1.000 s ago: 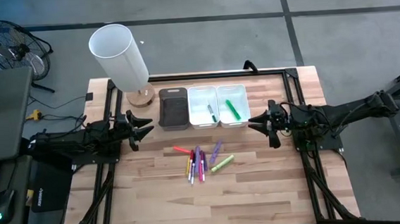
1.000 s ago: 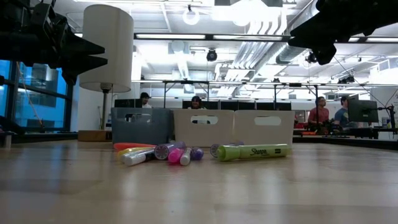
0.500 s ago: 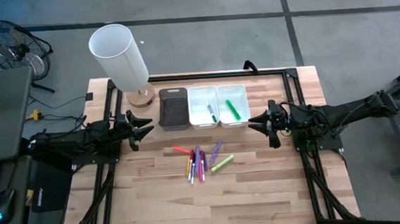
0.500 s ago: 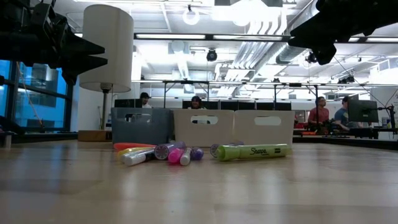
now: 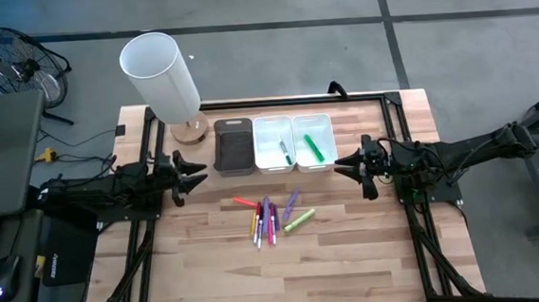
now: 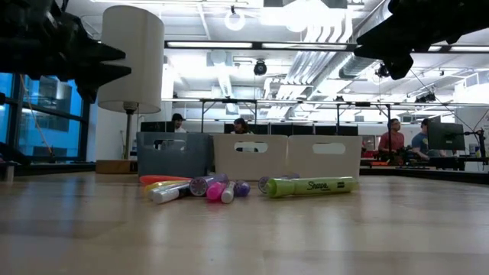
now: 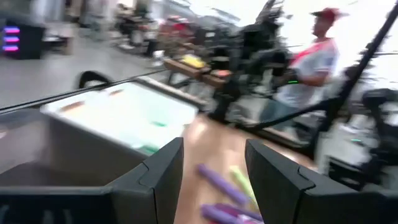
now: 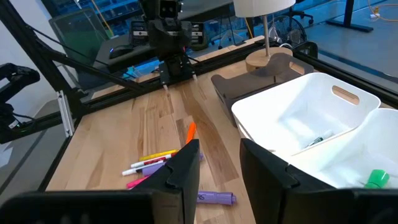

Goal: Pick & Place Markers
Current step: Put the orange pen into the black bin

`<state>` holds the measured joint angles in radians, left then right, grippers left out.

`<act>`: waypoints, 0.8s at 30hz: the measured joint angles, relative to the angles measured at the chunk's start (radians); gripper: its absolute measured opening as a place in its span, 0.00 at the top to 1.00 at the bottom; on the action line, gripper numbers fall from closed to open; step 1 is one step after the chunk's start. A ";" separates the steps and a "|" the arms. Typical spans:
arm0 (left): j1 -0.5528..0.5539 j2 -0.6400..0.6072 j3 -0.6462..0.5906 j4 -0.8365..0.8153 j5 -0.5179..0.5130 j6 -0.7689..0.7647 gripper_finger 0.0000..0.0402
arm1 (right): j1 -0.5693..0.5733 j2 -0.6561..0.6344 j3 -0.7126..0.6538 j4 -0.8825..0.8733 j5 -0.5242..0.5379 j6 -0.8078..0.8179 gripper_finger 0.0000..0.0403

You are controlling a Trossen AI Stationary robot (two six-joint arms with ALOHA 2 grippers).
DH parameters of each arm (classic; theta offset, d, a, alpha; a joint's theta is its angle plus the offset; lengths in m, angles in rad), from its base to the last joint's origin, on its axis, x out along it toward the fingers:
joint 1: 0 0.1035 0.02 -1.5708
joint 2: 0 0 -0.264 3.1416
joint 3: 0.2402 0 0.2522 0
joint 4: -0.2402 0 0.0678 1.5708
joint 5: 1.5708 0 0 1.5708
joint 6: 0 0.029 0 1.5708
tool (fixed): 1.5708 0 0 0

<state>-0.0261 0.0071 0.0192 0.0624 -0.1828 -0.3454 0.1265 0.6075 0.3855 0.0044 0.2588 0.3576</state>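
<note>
Markers (image 5: 272, 216) unmoved; left gripper (image 5: 191, 174) shifted slightly

1. Bare wood lies on all sides of the markers (image 5: 272, 215), open from the left, right and near edge
2. Three bins (image 5: 274, 143) stand in a row just behind them
3. A lamp (image 5: 162, 79) blocks the far left corner

Three bins (image 5: 274, 143); one lamp (image 5: 162, 78)
</note>
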 joint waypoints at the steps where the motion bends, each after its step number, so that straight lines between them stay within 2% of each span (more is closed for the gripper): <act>1: 0.000 0.000 0.005 0.002 0.025 0.000 0.58 | 0.000 0.000 0.000 0.000 0.000 0.000 0.74; 6: 0.000 0.036 0.065 -0.043 0.132 0.083 0.58 | 0.000 0.000 0.000 0.000 0.000 0.000 0.74; 9: 0.000 0.071 0.098 -0.046 0.180 0.081 0.58 | 0.000 0.000 0.000 0.000 0.000 0.000 0.74; 15: 0.000 0.133 0.193 -0.166 0.254 0.135 0.58 | 0.000 0.000 0.000 0.000 0.000 0.000 0.74; 24: 0.000 0.393 0.423 -0.442 0.262 0.309 0.58 | 0.000 0.000 0.000 0.000 0.000 0.000 0.74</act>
<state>-0.0261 0.4003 0.4418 -0.3795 0.0790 -0.0369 0.1266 0.6075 0.3855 0.0044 0.2588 0.3578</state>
